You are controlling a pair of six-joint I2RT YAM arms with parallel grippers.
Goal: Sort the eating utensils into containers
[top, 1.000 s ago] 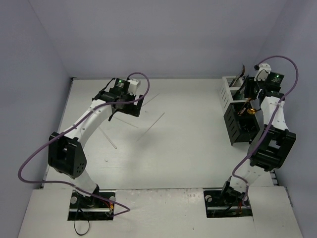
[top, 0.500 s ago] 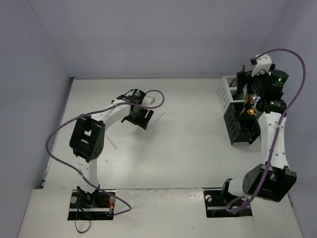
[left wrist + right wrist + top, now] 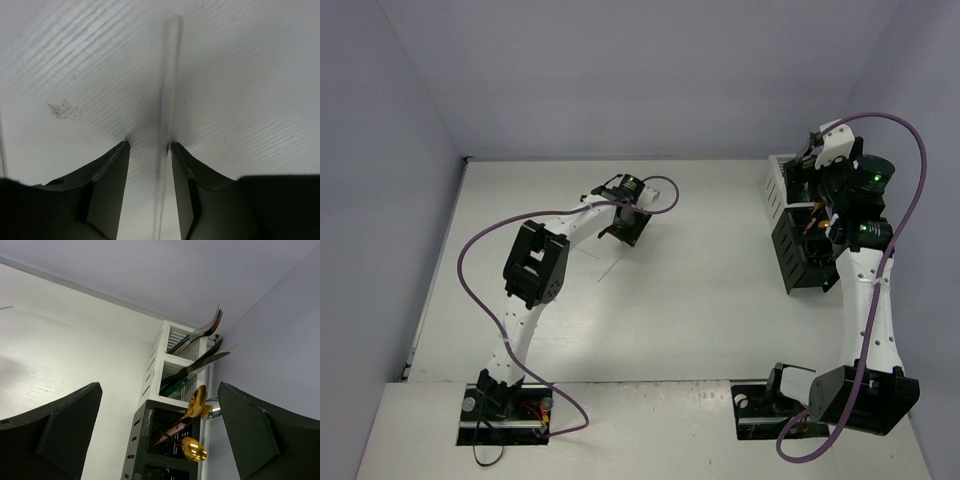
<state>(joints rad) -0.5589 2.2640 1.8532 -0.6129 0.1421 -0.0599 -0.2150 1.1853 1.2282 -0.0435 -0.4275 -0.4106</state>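
Observation:
A long pale chopstick [image 3: 169, 85] lies flat on the white table and runs between my left gripper's [image 3: 148, 146] fingers. The jaws are narrowed around it: the stick sits close to the right finger [image 3: 182, 167], with a gap to the left finger [image 3: 107, 167]. From above, that left gripper [image 3: 625, 218] covers the far end of the chopstick [image 3: 610, 268]. My right gripper [image 3: 159, 387] hangs wide open and empty above the containers, a white holder [image 3: 170, 362] and a black holder [image 3: 145, 440]. Gold spoons [image 3: 198, 399] lean in the black one. A black knife [image 3: 200, 365] stands in the white one.
The white holder [image 3: 781, 185] and the black holder [image 3: 803, 252] stand at the table's right edge against the wall. A teal-handled piece [image 3: 175, 385] and silver cutlery [image 3: 212, 322] also stick out of the white holder. Purple cables loop off both arms.
My left arm has swung right onto the chopstick and its jaws have narrowed around it. My right gripper has opened wide and risen above the holders.

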